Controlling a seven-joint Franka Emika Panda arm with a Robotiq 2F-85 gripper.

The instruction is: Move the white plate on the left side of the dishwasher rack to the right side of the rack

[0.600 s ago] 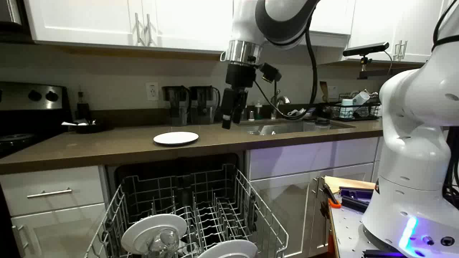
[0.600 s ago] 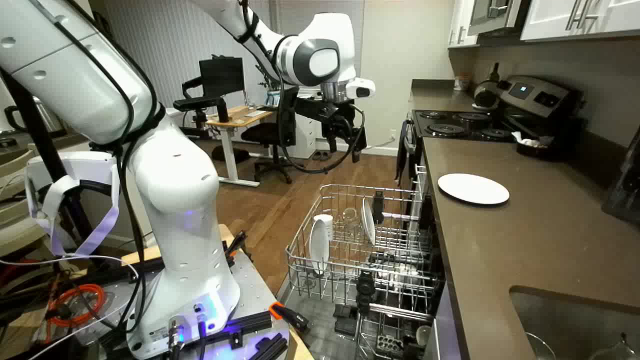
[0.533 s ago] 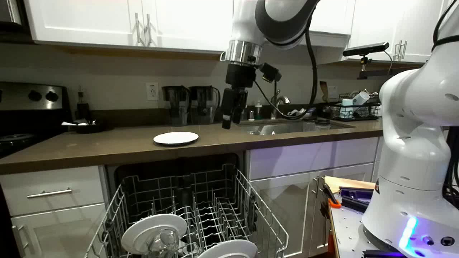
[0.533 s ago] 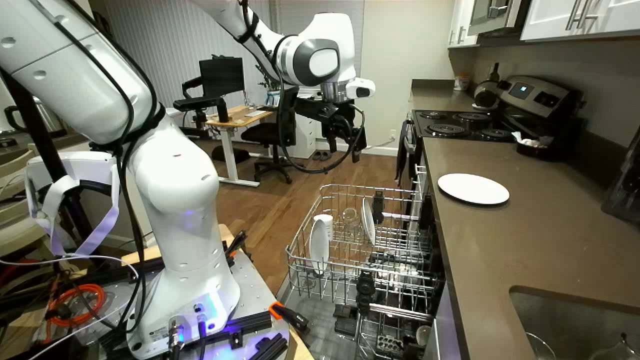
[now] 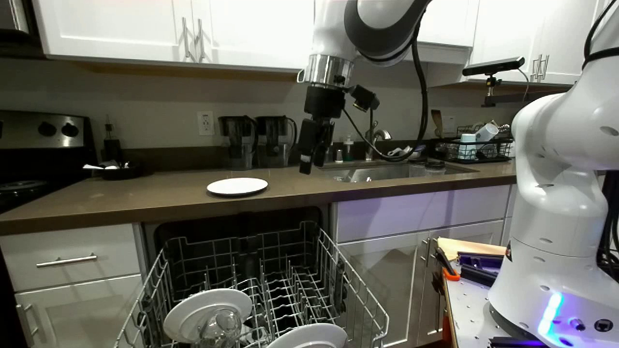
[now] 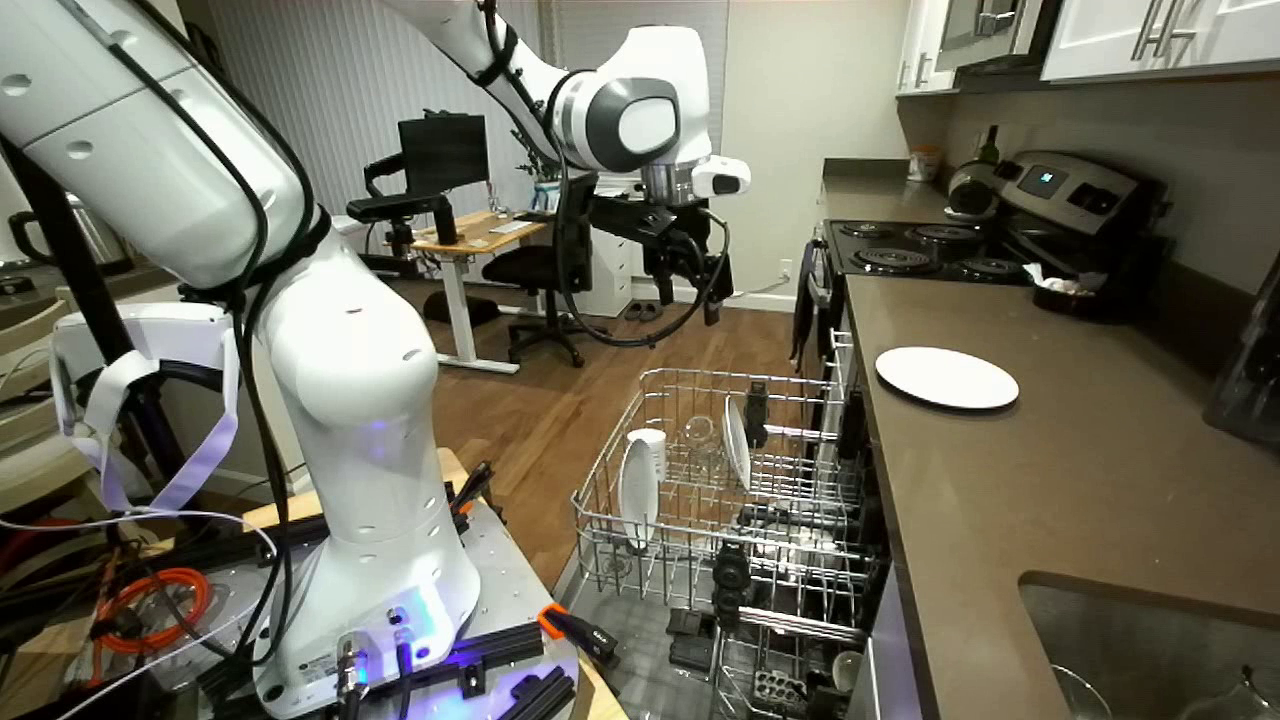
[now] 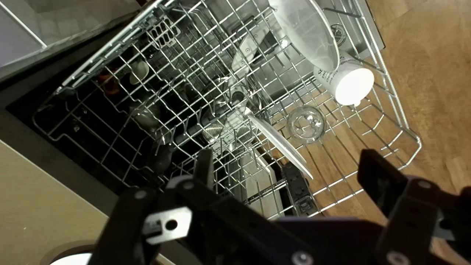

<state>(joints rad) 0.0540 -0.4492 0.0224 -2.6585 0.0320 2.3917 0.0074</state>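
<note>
The white plate stands tilted on edge on the left side of the dishwasher rack in an exterior view. It shows nearly edge-on in an exterior view and in the wrist view. A clear glass partly covers its front. My gripper is high above the rack; it also shows in an exterior view. In the wrist view my gripper is open and empty, its fingers wide apart. The plate shows between and beyond them, well below, not touched.
Another white dish stands in the rack near a white cup. A separate white plate lies on the brown countertop. The countertop edge runs along the rack's back. A cable hangs in a loop by the gripper.
</note>
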